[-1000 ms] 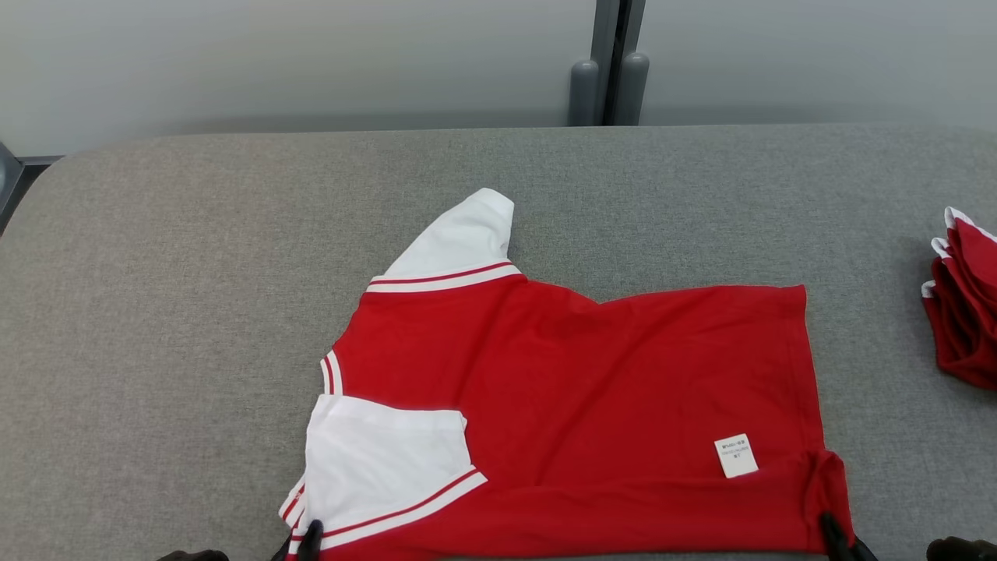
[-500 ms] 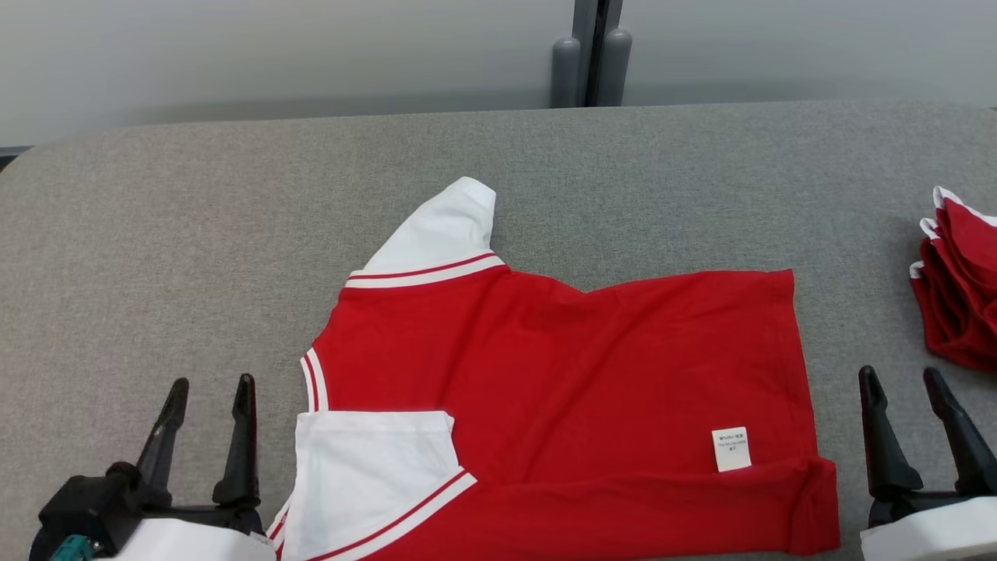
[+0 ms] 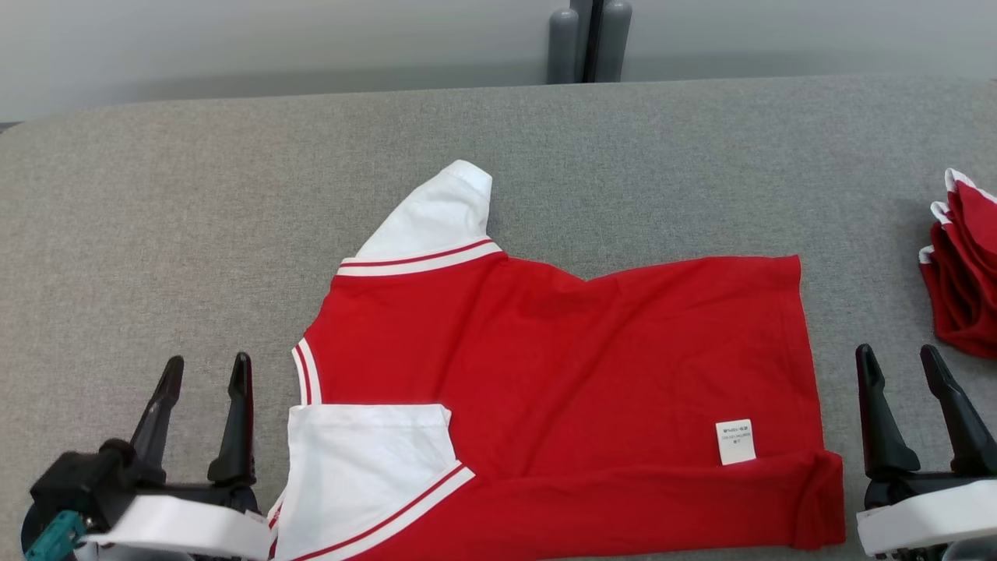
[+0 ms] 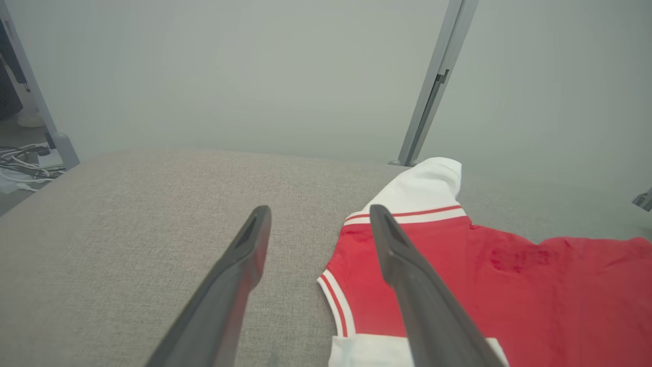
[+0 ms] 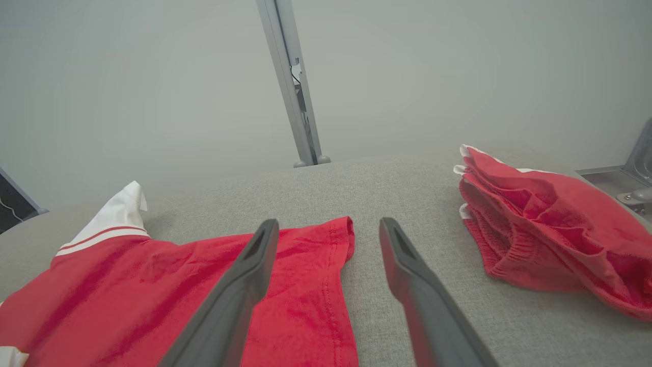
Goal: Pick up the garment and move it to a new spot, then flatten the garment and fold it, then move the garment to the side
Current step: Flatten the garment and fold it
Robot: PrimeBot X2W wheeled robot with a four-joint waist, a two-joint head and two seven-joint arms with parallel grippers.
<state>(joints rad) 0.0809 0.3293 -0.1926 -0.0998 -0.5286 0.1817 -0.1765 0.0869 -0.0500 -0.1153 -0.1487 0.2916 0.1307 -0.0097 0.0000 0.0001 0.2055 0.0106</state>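
While the red shirt [image 3: 561,366] lies flat, most folding seemingly left, the left gripper [image 3: 209,361] at seven o'clock and right gripper [image 3: 896,351] at five gape empty.

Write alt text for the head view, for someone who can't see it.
A red shirt with white sleeves lies flat on a grey table. The left gripper and right gripper flank it, open and empty; more red clothes sit far right.

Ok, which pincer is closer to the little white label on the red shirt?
Right. The right pincer stands just beyond the shirt edge nearest the label; the left pincer is at the far end, beside the collar.
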